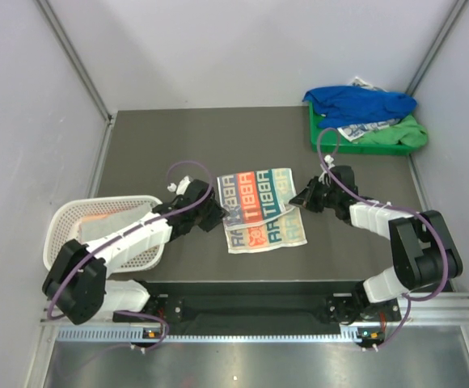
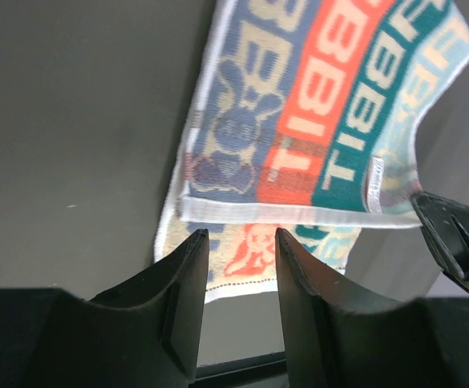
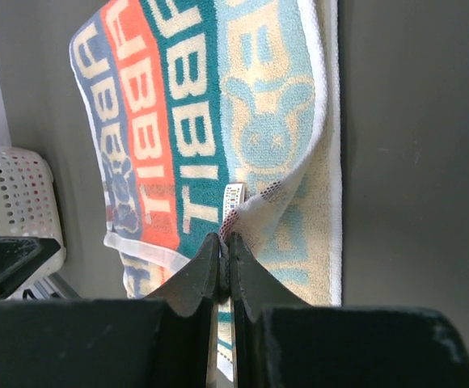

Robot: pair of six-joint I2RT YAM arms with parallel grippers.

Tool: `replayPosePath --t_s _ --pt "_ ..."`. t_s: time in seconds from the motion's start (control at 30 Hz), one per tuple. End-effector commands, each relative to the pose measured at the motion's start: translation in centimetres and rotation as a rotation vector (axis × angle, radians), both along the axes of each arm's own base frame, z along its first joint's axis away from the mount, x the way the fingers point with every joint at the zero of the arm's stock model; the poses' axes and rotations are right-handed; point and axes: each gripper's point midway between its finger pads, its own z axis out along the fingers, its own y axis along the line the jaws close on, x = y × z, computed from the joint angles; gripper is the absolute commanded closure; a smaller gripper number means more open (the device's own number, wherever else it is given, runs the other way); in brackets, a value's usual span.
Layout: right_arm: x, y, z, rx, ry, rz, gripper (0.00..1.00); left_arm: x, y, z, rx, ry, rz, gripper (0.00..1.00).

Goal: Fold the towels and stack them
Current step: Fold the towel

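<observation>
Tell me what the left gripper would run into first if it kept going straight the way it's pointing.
The towel. The left gripper, jaws open, aims at its near white edge just ahead. Its height above the cloth is unclear, so it might skim the top instead.

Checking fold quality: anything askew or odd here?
Yes. The striped towel is folded crooked: in the left wrist view the top layer's hem slants and stops short of the lower layer's edge. The right gripper pinches one raised corner; the left gripper is open. The blue towel lies crumpled, spilling over the green tray.
</observation>
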Motion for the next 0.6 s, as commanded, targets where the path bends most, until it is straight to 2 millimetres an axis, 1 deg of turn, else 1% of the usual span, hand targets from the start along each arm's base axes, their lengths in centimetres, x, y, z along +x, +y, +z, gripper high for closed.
replayPosePath --t_s 0.0,0.2,0.37,0.57 --pt "0.7 0.7 1.3 0.018 -0.067 0.010 1.00 0.2 0.9 -0.5 0.013 0.048 0.106 0.57" --pt "0.8 0.7 1.0 0.019 -0.062 0.008 1.00 0.4 1.0 -2.1 0.035 0.080 0.123 0.59" --pt "0.7 0.8 0.9 0.022 -0.059 0.009 1.00 0.2 0.6 -3.7 0.047 0.121 0.113 0.62" --pt "0.7 0.8 1.0 0.024 -0.061 0.010 1.00 0.0 0.2 -5.0 0.041 0.152 0.101 0.62"
